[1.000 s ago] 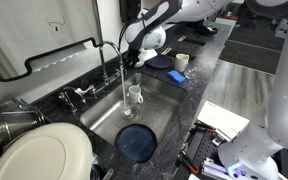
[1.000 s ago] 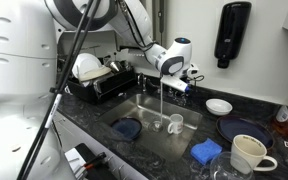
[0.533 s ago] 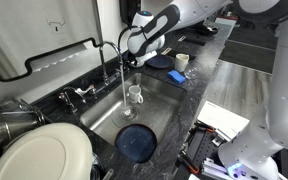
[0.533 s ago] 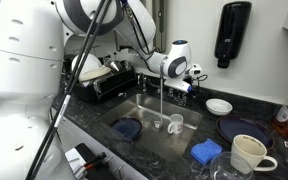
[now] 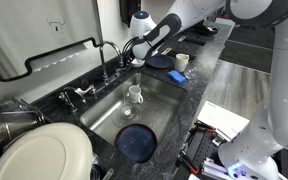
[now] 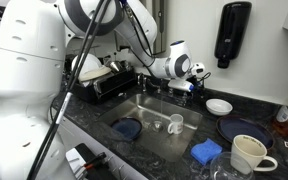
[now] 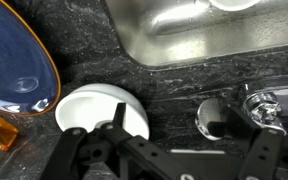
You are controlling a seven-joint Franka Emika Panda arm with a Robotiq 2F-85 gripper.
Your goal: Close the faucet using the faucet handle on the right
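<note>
The faucet [image 5: 106,50] is a thin chrome gooseneck behind the steel sink [image 5: 102,118]; a thin stream of water runs from it. My gripper [image 5: 136,52] hangs low just to the right of it, also in the exterior view from across the counter [image 6: 189,78]. In the wrist view the gripper [image 7: 192,138] is open, its fingers [image 7: 118,128] wide apart. The chrome faucet handle [image 7: 262,106] on its round base lies beside the right finger. I cannot tell whether they touch.
A white mug [image 5: 135,95] and a blue plate [image 5: 136,142] lie in the sink. On the dark counter are a white bowl [image 7: 94,110], a blue plate [image 7: 14,70], a mug [image 6: 246,152] and a blue sponge [image 6: 206,151]. A dish rack [image 6: 99,82] stands beside the sink.
The water stream from the spout is still running. My gripper has moved closer to the handle at the right of the faucet.
</note>
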